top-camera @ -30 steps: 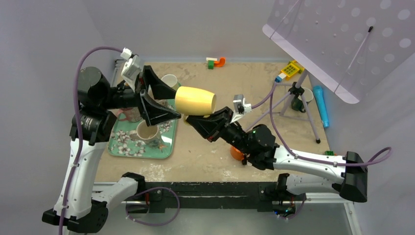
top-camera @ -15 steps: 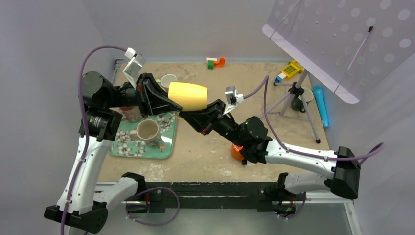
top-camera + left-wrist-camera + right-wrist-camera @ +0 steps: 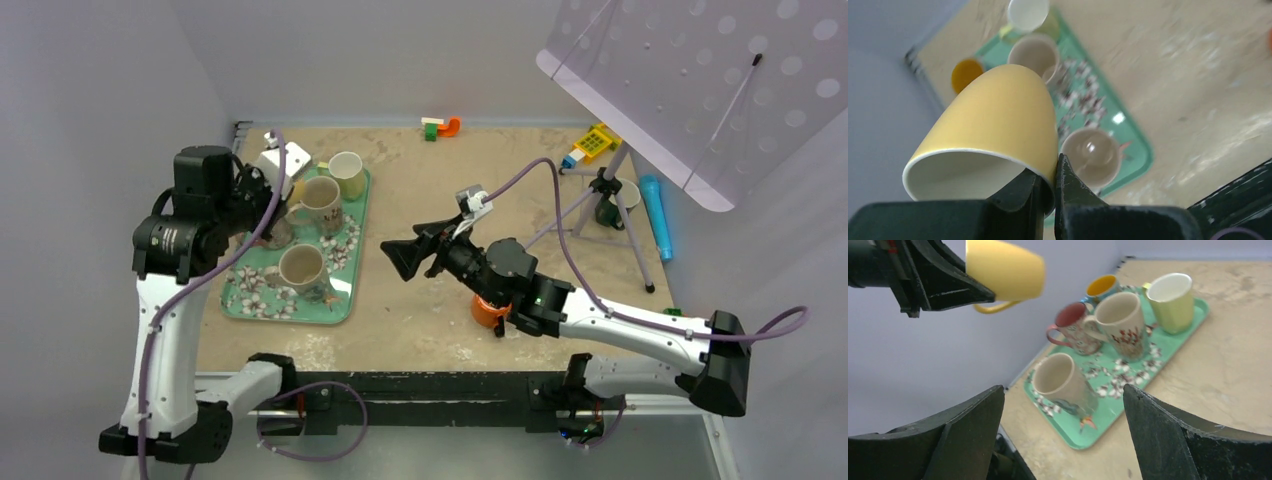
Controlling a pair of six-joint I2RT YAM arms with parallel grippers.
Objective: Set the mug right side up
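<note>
The left fingers (image 3: 1074, 192) pinch the rim of the yellow mug (image 3: 998, 115), holding it tilted in the air above the tray (image 3: 290, 308) by the left edge of the table (image 3: 430, 320). The right fingers (image 3: 1168, 435) stand wide and hold nothing.

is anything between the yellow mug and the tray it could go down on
Nothing hangs between them. The left claw pinches the yellow mug by its rim above the tray, but other mugs crowd the tray, leaving only bare patches.
</note>
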